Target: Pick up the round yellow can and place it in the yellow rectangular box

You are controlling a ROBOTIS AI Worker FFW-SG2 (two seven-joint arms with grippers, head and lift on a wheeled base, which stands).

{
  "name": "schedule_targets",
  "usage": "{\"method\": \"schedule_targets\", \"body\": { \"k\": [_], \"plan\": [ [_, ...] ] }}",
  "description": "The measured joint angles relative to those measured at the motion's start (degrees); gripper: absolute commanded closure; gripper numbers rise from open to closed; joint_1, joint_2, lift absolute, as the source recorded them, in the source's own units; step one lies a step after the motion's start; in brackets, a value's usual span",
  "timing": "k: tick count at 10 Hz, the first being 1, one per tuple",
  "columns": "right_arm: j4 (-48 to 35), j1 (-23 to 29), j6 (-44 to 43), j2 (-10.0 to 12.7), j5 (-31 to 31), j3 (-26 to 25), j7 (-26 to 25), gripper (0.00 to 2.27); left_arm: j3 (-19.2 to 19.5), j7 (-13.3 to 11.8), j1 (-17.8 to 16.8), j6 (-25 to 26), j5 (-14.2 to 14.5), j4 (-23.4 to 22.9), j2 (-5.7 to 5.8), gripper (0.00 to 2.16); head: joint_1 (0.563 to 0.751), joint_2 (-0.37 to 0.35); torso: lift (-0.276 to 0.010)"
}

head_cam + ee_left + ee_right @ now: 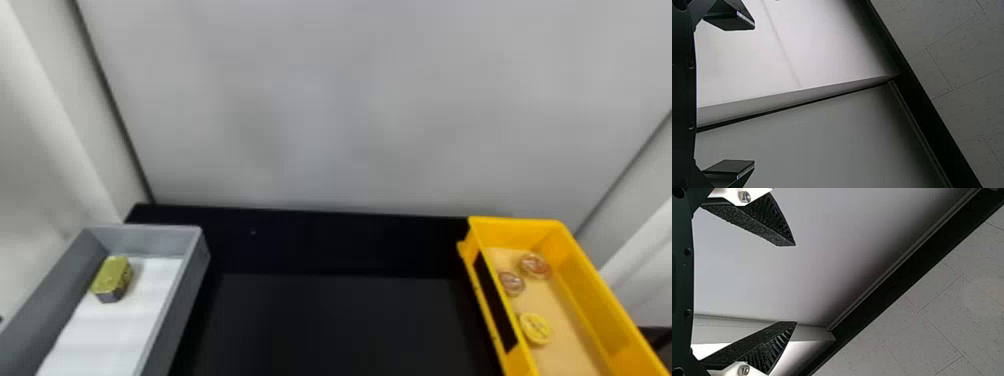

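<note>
"Where's the round yellow can [535, 328]?"

"Lower right of the head view, already inside the yellow box [515, 231]."

"Any risk?"

"A needless regrasp could knock it into the reddish tins [534, 266]. Similar colour could draw a grasp to the yellowish block [112, 277], lower left in the grey box [150, 241]."

"Fingers?"

"Left gripper [754, 96] and right gripper [795, 284]: both spread, empty."

"Surroundings?"

"Black table [325, 325] along the bottom, pale wall [350, 100] above."
</note>
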Motion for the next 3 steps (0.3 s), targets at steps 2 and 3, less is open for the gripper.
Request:
{"method": "schedule_targets", "body": {
  "k": [2, 3],
  "plan": [
    [0.01, -0.18, -0.05, 0.00, -0.15, 0.08, 0.00, 0.06, 0.14, -0.46, -0.08, -0.46, 0.13, 0.09, -0.06, 0.05, 0.678, -0.078, -0.009],
    [0.00, -0.28, -0.06, 0.00, -0.23, 0.13, 0.00, 0.06, 0.14, -0.51, -0.23, -0.50, 0.14, 0.11, -0.05, 0.05, 0.678, -0.078, -0.009]
  ]
}}
